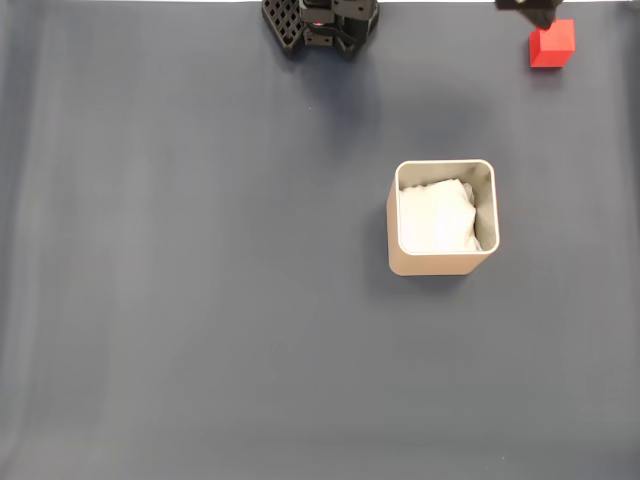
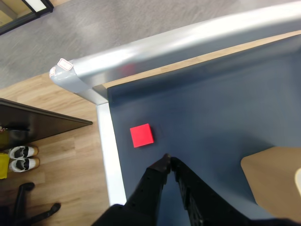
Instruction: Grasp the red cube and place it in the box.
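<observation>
The red cube [image 1: 551, 46] lies on the dark blue mat at the far right of the top edge in the fixed view. My gripper [image 1: 538, 16] pokes in just above and left of it. In the wrist view the cube [image 2: 142, 135] sits a little ahead and to the left of my gripper [image 2: 168, 160], apart from it, and the black fingertips meet with nothing between them. The beige box [image 1: 440, 264] with white padding inside stands right of the mat's middle. One of its corners [image 2: 275, 176] shows at the wrist view's lower right.
A second black gripper [image 1: 322, 22] sits at the top centre of the fixed view. In the wrist view the cube lies close to the table's corner, bordered by a metal rail [image 2: 141, 52] and side edge [image 2: 110, 155]. Beyond is wooden floor with shoes [image 2: 21, 157].
</observation>
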You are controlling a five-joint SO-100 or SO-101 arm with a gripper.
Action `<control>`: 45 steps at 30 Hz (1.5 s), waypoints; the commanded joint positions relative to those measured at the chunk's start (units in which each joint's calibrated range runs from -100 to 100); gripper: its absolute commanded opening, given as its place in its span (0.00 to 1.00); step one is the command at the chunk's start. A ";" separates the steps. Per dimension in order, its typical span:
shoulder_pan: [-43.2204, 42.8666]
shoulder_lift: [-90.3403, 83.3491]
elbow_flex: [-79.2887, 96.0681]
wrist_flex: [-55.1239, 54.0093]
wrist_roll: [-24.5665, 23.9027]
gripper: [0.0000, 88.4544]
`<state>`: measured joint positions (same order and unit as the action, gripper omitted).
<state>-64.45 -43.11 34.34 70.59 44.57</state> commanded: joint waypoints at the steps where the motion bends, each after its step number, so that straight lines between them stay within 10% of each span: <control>1: -2.11 1.36 -4.25 0.68 -1.71 0.04; 23: -3.46 3.69 -5.53 2.73 4.25 0.38; 45: 8.11 4.73 1.76 -6.46 11.14 0.41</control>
<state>-58.14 -38.83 37.43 65.72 55.41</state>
